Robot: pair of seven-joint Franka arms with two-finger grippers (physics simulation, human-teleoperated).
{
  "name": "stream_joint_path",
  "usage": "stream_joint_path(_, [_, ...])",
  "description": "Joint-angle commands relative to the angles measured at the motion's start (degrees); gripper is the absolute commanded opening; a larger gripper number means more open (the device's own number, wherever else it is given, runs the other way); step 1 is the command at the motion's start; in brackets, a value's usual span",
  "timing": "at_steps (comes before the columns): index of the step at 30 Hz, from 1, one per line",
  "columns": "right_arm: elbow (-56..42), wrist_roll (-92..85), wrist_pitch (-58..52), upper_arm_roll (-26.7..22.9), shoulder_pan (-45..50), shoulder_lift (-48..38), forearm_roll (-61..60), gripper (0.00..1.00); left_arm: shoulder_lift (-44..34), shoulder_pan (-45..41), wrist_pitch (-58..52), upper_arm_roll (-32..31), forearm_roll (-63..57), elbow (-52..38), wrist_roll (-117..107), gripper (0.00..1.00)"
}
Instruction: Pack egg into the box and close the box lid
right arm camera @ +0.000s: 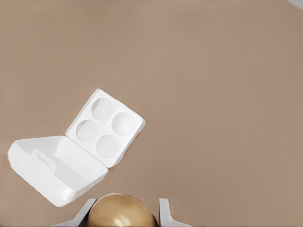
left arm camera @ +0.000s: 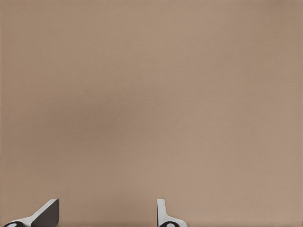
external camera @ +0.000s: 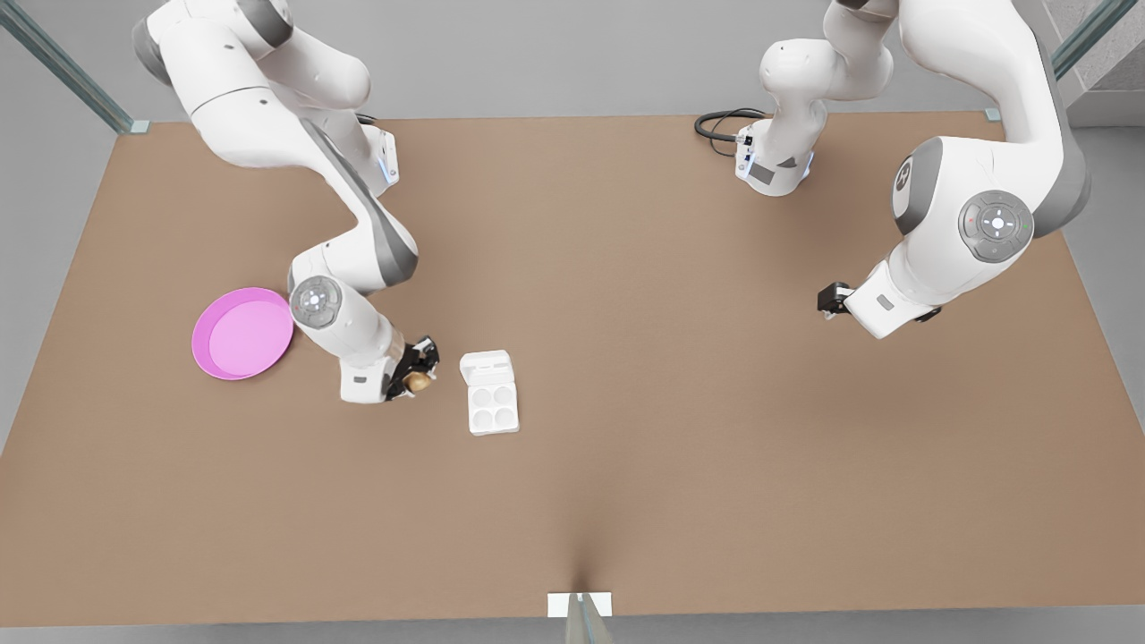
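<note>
One egg (right arm camera: pixel 122 210), one box (right arm camera: pixel 105 127), four cups

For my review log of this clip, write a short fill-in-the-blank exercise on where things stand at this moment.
1. The right gripper is shut on the ____.
2. All four cups of the box are ____.
3. The box lid is ____.
4. The pink dish holds ____.
The left gripper waits apart with open jaws over bare table.
Missing words: egg; empty; open; nothing
</note>
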State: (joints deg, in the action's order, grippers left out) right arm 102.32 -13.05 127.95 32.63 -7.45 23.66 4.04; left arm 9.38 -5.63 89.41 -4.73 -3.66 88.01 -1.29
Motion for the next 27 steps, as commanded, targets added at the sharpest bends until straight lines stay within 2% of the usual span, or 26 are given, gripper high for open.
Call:
stream_joint_path(1, [-4.1,44.1,-6.2,-0.3,3.3,2.7,-1.8,0.38,-0.1,0.0,0.0,0.0,0.0,0.0,0.0,1.00])
stream_joint_path(3, [-9.9,51.8,-6.2,-0.8,8.8,7.6,-1.1,0.38,-0.1,0.0,-0.1,0.0,0.0,0.0,0.0,1.00])
stream_joint_path(5, [-16.1,53.2,-6.4,-7.2,16.7,10.4,-1.8,0.39,-0.1,0.0,-0.1,0.0,0.0,0.0,0.0,1.00])
stream_joint_path(7, [-18.2,55.5,-6.4,-8.0,19.0,13.0,-1.6,0.39,-0.1,0.0,-0.1,0.0,0.0,0.0,0.0,1.00])
stream_joint_path(8, [-18.3,55.5,-6.9,-10.5,20.8,13.3,-1.7,0.39,-0.1,0.0,-0.1,0.0,0.0,0.0,0.0,1.00])
stream_joint_path(27, [-17.0,55.4,-7.2,-13.1,20.9,18.1,-1.2,0.40,-0.1,-0.1,0.2,-0.1,0.1,0.5,0.0,1.00])
